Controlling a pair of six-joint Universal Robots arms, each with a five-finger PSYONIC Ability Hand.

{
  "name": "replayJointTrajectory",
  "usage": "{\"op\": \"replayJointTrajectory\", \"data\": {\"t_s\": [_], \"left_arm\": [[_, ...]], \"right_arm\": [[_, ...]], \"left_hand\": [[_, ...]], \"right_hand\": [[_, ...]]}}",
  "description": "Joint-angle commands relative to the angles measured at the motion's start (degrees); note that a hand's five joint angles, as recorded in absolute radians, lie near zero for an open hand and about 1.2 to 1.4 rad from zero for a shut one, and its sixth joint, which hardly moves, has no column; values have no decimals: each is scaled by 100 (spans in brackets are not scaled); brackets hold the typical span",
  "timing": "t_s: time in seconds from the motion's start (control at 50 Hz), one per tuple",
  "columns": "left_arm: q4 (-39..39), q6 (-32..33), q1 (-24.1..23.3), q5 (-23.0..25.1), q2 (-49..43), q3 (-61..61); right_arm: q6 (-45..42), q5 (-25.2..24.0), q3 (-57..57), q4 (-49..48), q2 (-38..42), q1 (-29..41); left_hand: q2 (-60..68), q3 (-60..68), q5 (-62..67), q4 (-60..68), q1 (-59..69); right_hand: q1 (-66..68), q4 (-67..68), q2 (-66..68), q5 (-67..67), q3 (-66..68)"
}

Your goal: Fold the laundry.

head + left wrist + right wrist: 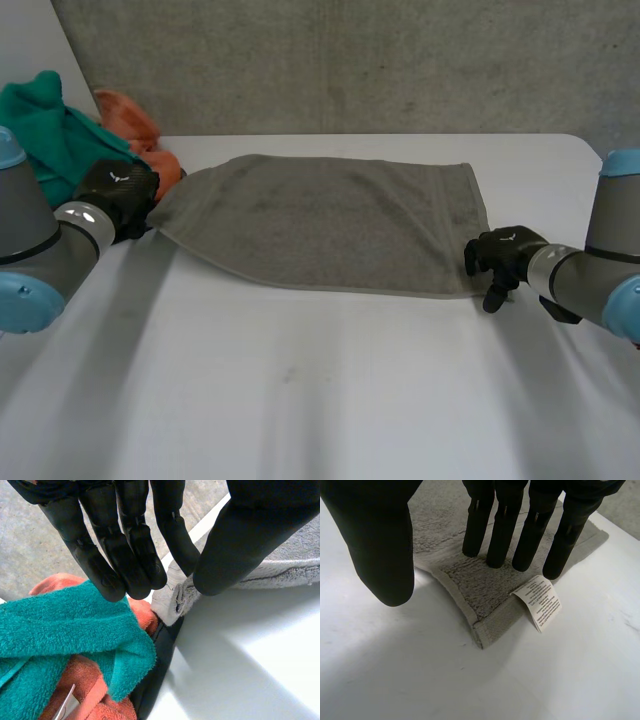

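A grey towel (330, 220) lies spread flat across the far half of the white table (320, 390). My left hand (115, 190) is at its left corner. In the left wrist view that corner (174, 600) sticks out between the straight fingers (130, 545) and the thumb (240, 535), pinched there. My right hand (505, 250) is at the towel's near right corner. In the right wrist view its fingers (505, 525) hang straight over the corner (475, 587), which lies on the table with its white label (540, 602) showing. The thumb (380, 545) stands apart over bare table.
A pile of teal cloth (45, 135) and orange cloth (130, 120) sits at the table's far left, right beside my left hand. In the left wrist view the teal towel (60, 630) lies over the orange one (100, 702). Grey floor shows behind the table.
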Motion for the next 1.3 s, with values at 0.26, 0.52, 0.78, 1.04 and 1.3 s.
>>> {"op": "replayJointTrajectory", "data": {"t_s": [0.26,0.52,0.78,1.04,1.3], "left_arm": [[-33,-8,-68,-16,-33,37],[-1079,27,-24,54,406,-208],[-3776,1836,55,-148,934,-1140],[-3102,1311,-472,-508,126,326],[-1951,660,-999,-1061,-2025,3628]], "right_arm": [[32,255,67,-1393,314,27],[-64,-78,-126,-350,-160,-254],[-3659,193,146,3800,-1171,-966],[-2640,255,-91,2080,-706,-536],[-1445,571,-890,-1126,190,-229]], "left_hand": [[1144,1193,1314,1148,1356],[1144,1193,1314,1148,1356],[1144,1193,1314,1148,1356],[1144,1193,1314,1148,1356],[1144,1193,1314,1148,1356]], "right_hand": [[2745,2838,2651,3005,2854],[4355,4448,4260,4615,4464],[4355,4448,4260,4615,4464],[4355,4448,4260,4615,4464],[4355,4448,4260,4615,4464]]}}
